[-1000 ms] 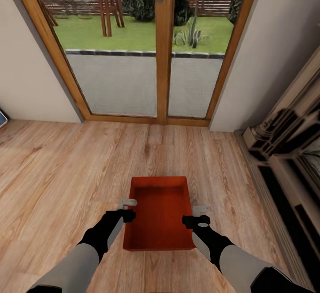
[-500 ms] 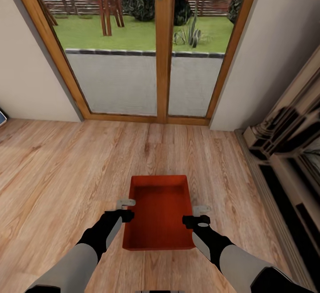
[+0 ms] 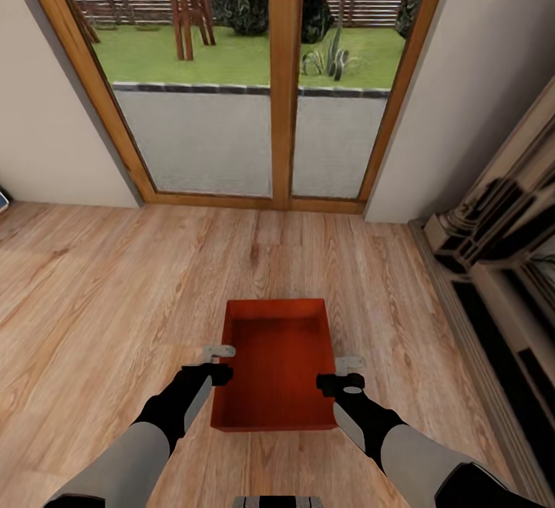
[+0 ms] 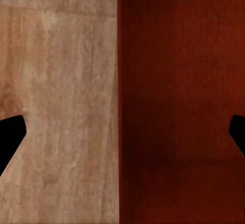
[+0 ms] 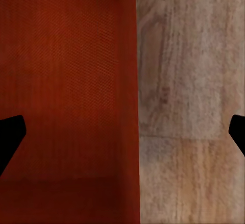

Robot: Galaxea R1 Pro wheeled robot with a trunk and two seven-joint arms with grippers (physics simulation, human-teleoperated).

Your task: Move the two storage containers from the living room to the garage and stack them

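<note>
Room: the living room, with a light wood plank floor point(image 3: 116, 292) running up to a glazed door point(image 3: 231, 76) in an orange-brown frame; lawn, shrubs and a slatted fence show through the glass.
Walls: plain pale walls on both sides of the door.
Cabinet: a long dark piece of furniture point(image 3: 501, 261) runs along the right edge of the head view, close to the right arm.
Bin: one orange-red open-top bin point(image 3: 275, 365) sits centred in front of the robot, long axis pointing toward the door, nothing inside it. Whether it rests on the planks or is lifted off them cannot be told.
Bin relative to arms: it lies between the two grippers, each at the middle of one long wall.
Left gripper: the left gripper point(image 3: 220, 363) is at the bin's left wall. In the left wrist view the wall's edge runs straight up the middle, red bin interior point(image 4: 178, 101) on one side and planks point(image 4: 56, 101) on the other, with one dark finger point(image 4: 10, 137) over the planks and the other over the bin. The jaws stand wide apart astride the wall; no contact with it shows.
Right gripper: the right gripper point(image 3: 348, 373) mirrors this at the right wall. In the right wrist view one finger point(image 5: 10, 137) is over the red interior point(image 5: 66, 81), the other over the planks point(image 5: 194, 81). These jaws are also spread, straddling the wall without a visible grip.
</note>
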